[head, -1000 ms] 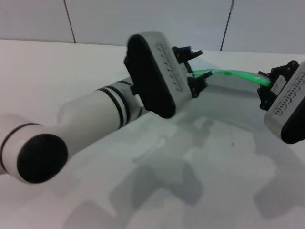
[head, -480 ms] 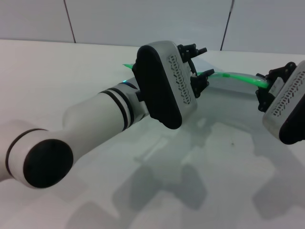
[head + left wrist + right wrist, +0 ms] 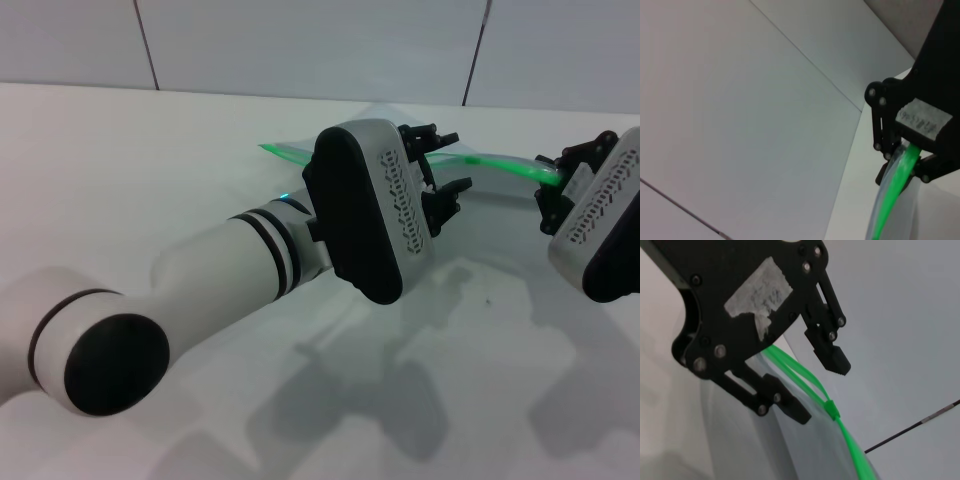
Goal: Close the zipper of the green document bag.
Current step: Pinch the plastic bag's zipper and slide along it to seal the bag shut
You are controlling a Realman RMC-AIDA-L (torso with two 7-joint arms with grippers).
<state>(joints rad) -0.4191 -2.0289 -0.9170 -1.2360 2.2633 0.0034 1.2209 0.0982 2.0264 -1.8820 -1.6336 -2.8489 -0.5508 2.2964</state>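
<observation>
The green document bag (image 3: 500, 205) is a translucent pouch held up off the table, with its green zipper (image 3: 500, 160) arching along the top edge. My left gripper (image 3: 455, 160) is open and straddles the zipper mid-length, one finger on each side. The right wrist view shows the same thing: the left gripper (image 3: 817, 390) stands around the zipper (image 3: 852, 442), with the small slider (image 3: 830, 408) just past its fingertips and the two green strips split apart behind it. My right gripper (image 3: 550, 185) is shut on the zipper's right end. In the left wrist view the right gripper (image 3: 907, 157) pinches the strip (image 3: 892, 192).
The white table (image 3: 150, 150) runs back to a panelled wall (image 3: 300, 40) with dark seams. My left forearm (image 3: 220, 270) reaches diagonally across the front left. My arms cast shadows on the table in front of me.
My left gripper has slid to the right along the zipper, toward the right gripper, and more green strip now shows behind it on the left. The right gripper has stayed put.
</observation>
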